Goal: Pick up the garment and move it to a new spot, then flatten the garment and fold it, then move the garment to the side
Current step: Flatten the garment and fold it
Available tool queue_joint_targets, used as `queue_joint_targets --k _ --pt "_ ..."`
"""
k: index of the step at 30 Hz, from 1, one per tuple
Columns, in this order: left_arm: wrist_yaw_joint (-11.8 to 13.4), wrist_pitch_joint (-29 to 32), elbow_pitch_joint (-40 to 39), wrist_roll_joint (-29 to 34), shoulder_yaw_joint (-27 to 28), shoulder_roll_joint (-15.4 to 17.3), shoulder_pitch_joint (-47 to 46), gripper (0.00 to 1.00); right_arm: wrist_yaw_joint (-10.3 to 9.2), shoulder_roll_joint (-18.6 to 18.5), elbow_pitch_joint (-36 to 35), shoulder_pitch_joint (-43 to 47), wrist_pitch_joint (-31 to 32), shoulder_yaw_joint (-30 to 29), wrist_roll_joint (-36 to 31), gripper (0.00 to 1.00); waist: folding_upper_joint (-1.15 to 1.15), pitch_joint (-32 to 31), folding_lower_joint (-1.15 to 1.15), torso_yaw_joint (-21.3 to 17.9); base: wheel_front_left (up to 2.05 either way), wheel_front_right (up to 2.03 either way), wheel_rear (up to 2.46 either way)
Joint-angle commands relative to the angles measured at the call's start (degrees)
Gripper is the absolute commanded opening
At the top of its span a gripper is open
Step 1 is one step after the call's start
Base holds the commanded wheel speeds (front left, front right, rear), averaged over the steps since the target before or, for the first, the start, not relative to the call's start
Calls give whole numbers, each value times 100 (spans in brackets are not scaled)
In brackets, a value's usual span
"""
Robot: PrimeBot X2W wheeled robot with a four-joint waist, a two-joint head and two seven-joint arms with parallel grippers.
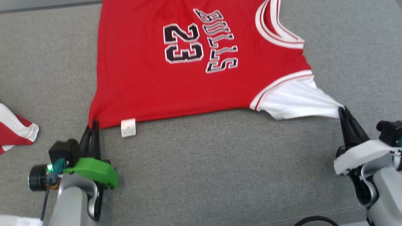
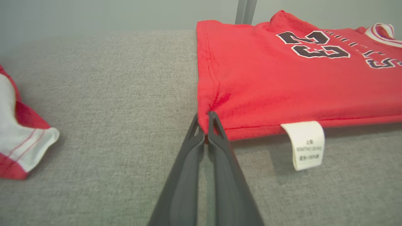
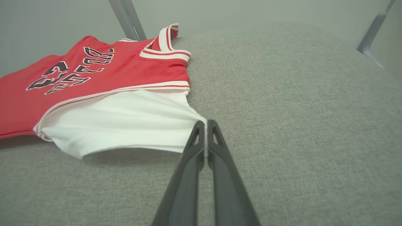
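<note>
Stock as I see it from the head camera, clock positions read on that view.

1. Jersey: red, black-and-white number 23 with lettering beside it. It lies spread on the grey surface and takes the 12 o'clock part of my view, running off the top edge. White-striped neck trim at 1 o'clock. A shadow shows under its near edge.

2. Sleeve: white, on the jersey's 4 o'clock side, drawn out to a point toward 4 o'clock.

3. Label: white, hanging from the near hem at the jersey's 7 o'clock corner, just beside item 4.

4. Left gripper: at 8 o'clock. Fingers pressed together, pinching the red hem corner of the jersey; my left wrist camera shows the cloth caught between the tips.

5. Right gripper: at 4 o'clock. Fingers pressed together, pinching the tip of the white sleeve.

6. Second cloth: red and white, lying loose at 9 o'clock against the left edge, well apart from the jersey.
</note>
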Motion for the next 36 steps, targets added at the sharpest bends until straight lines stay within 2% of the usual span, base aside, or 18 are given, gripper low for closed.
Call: queue_joint_targets --k 1,9,14,16,22,26,31,36 --pt "-16 -1 23 63 160 -61 458 0 -15 22 92 385 -15 -113 86 0 0 -673 0 -81 0 0 0" --pt "-41 -2 -216 -79 769 -374 1893 0 -17 50 396 1738 -15 195 -114 0 0 -1569 0 -64 0 0 0" --pt "-106 -2 -261 11 720 -409 2405 0 -18 60 513 2235 -15 264 -140 0 0 -1764 0 -47 0 0 0" --pt "-105 -2 -304 -130 738 -410 2611 0 -18 47 532 2455 -15 349 -156 0 0 -1838 0 -43 0 0 0" --pt "-139 -2 -423 -182 378 -419 3136 0 -17 78 453 2871 -15 246 -55 0 0 -1945 0 -23 0 0 0" --pt "-152 -2 -737 -258 247 -421 3155 0 -15 141 64 2742 -16 45 -52 0 0 -1918 0 24 0 0 0" --pt "-185 -1 -1192 -139 151 -425 2713 0 -14 138 -611 2270 -15 -201 -240 0 0 -1777 0 113 0 0 0" --pt "-210 -2 -1162 -50 112 -425 2151 0 -13 47 -718 1515 -15 -215 -395 0 0 -1636 0 161 0 0 0"
